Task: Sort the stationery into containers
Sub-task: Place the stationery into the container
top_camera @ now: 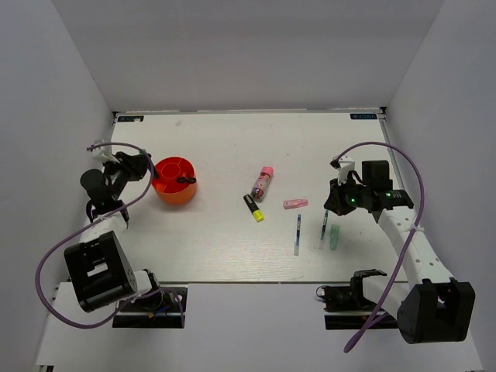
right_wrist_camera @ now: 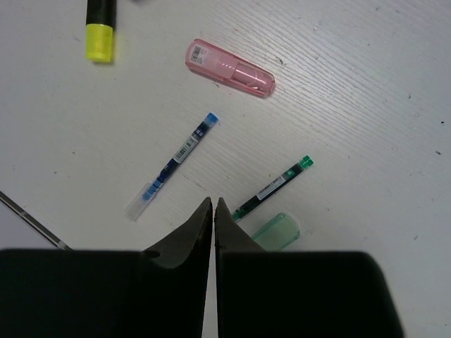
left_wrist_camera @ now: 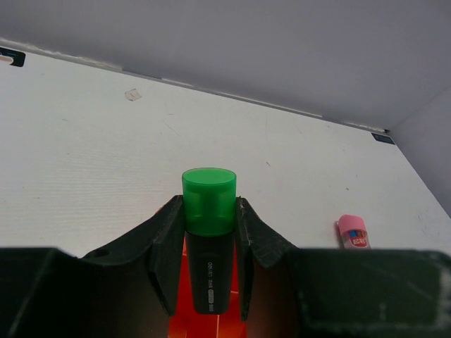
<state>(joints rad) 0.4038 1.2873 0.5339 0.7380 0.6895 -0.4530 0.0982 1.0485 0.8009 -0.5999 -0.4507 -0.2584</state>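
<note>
Left pincer (left_wrist_camera: 209, 211) clamped on the green-capped highlighter (left_wrist_camera: 208, 198) over the red-orange organiser (top_camera: 165, 191), upper left of the overhead view. Right pincer (right_wrist_camera: 213, 211) closed, empty. Unsorted on the worktop (top_camera: 217, 147), centre to right: glue stick (top_camera: 263, 183), yellow-capped highlighter (top_camera: 253, 208), eraser (top_camera: 295, 204), blue pen (top_camera: 297, 234), green pen (top_camera: 323, 229), pale-green cap (top_camera: 334, 237).

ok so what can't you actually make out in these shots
Top view: the organiser's contents are too small to tell.
Left wrist view: the left claw and its green-capped highlighter hide all but a sliver of the organiser; the claw body cuts off the glue stick.
Right wrist view: the yellow highlighter runs off the top edge; the shut right claw covers the green pen's lower end and part of the pale-green cap.
</note>
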